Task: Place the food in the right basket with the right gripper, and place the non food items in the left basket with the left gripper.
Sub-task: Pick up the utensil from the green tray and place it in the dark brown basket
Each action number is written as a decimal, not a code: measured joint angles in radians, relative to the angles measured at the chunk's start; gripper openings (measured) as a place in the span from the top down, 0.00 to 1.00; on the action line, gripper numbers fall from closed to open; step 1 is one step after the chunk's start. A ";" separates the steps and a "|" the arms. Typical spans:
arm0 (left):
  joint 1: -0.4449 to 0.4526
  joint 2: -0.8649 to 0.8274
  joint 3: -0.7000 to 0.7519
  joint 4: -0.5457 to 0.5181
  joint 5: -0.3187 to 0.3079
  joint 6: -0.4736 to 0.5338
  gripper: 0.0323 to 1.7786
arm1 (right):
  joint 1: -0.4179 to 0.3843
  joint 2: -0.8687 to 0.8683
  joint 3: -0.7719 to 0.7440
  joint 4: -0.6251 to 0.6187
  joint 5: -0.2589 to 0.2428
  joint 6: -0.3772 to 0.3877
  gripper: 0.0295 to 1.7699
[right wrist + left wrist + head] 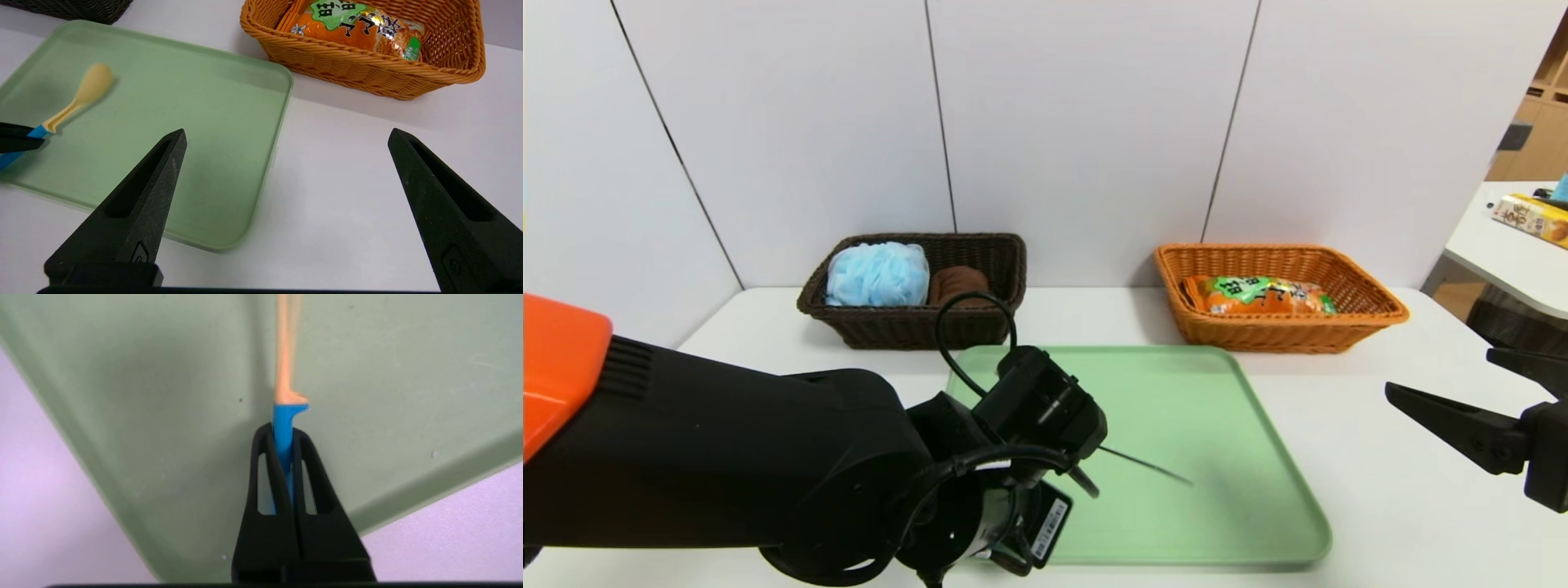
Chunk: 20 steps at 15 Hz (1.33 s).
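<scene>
The spoon, pale yellow bowl and blue handle, is over the green tray, and my left gripper is shut on the blue handle. The right wrist view shows the spoon near the tray's left part. The left basket, dark brown, holds the blue pouf and the brown towel. The orange right basket holds the food, an orange snack bag. My right gripper hangs open and empty over the table, right of the tray.
The green tray lies mid-table in front of both baskets. White wall panels stand close behind the baskets. At the far right is a second table with a yellow box. My left arm covers the table's front left.
</scene>
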 joint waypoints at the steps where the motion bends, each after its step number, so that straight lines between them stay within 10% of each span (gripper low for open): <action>1: -0.001 -0.004 -0.002 -0.018 0.003 0.001 0.99 | 0.001 0.000 0.000 0.000 -0.001 0.000 0.04; 10: -0.047 -0.081 -0.004 -0.064 0.059 0.071 0.99 | 0.001 0.000 0.003 0.000 0.005 0.002 0.04; 20: 0.059 -0.368 -0.137 -0.081 0.084 0.640 0.99 | 0.001 0.000 0.003 0.000 0.008 0.000 0.04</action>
